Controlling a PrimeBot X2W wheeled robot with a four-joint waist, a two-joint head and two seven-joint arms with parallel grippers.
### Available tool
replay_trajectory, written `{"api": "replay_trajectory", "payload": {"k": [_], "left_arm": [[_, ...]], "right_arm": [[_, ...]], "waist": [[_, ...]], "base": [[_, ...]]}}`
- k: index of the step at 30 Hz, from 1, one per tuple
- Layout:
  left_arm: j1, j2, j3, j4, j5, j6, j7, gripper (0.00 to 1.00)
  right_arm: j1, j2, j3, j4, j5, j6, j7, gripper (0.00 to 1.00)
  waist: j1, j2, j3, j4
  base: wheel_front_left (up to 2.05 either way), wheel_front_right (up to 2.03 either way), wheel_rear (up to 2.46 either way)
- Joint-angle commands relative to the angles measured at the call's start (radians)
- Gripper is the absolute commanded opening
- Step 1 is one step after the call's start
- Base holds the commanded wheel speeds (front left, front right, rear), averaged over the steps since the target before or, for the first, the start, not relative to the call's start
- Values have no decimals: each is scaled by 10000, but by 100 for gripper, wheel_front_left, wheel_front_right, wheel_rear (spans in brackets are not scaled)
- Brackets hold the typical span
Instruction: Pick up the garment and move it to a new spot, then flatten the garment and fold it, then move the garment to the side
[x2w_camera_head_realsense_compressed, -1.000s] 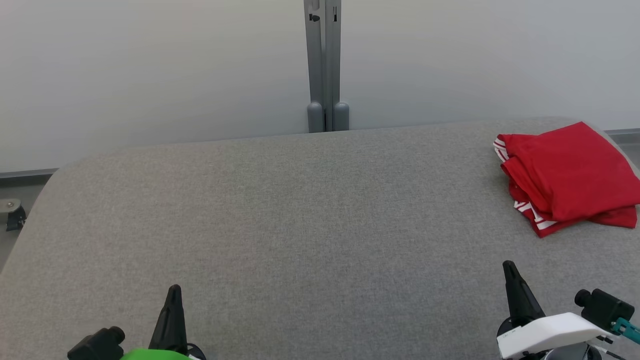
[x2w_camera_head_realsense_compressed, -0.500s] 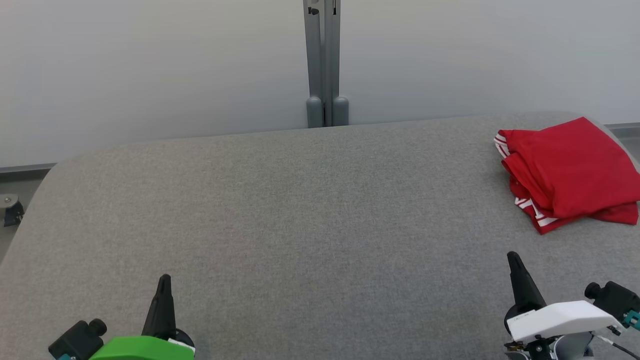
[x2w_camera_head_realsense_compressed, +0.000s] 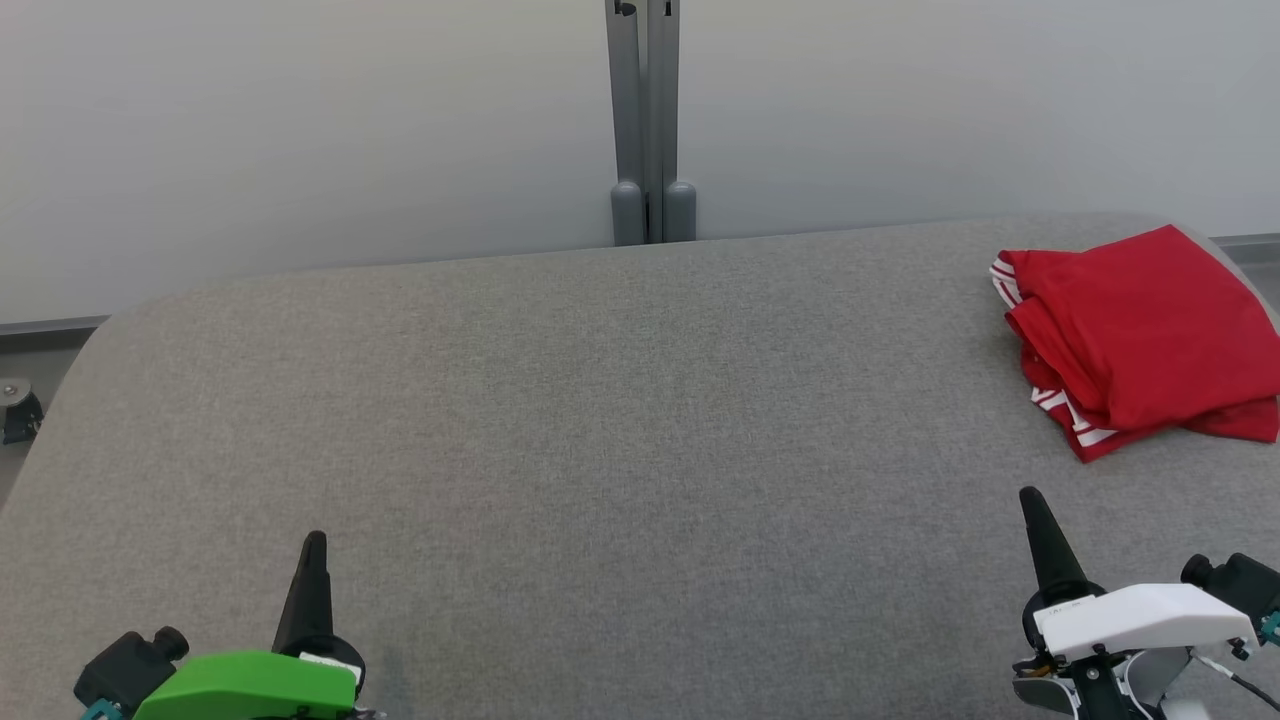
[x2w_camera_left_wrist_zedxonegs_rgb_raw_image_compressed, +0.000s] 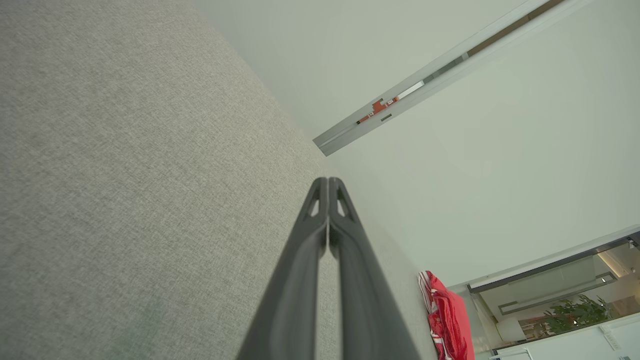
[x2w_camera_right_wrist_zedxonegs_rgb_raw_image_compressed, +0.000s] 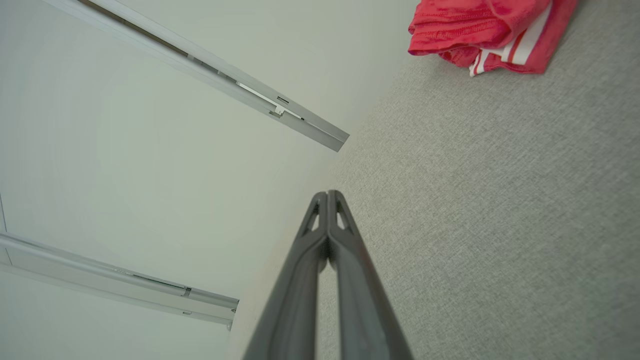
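Left gripper: jaws pressed together along their whole length with nothing between them, at the near left of the grey fabric-covered table; right gripper: jaws likewise pressed together and holding nothing, at the near right of the same surface. The garment, red with white stripes at its edges, lies folded in a compact stack at the table's far right, close to the rounded corner, well apart from both grippers and nearer the right one. Behind the far edge a grey post stands against a pale wall.
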Motion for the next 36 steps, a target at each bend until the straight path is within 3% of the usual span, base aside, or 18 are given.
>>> {"api": "replay_trajectory", "payload": {"k": [1,36], "left_arm": [[-312,71,90,-68,-297,-83,69,0],[-1010,49,748,300,-3486,-368,950,0]], "right_arm": [[-298,5,-68,-53,288,5,72,0],[-878,90,-539,178,3387,5,934,0]], "waist": [[0,0,16,-2],[0,0,400,-34]], "base": [[0,0,0],[0,0,0]]}}
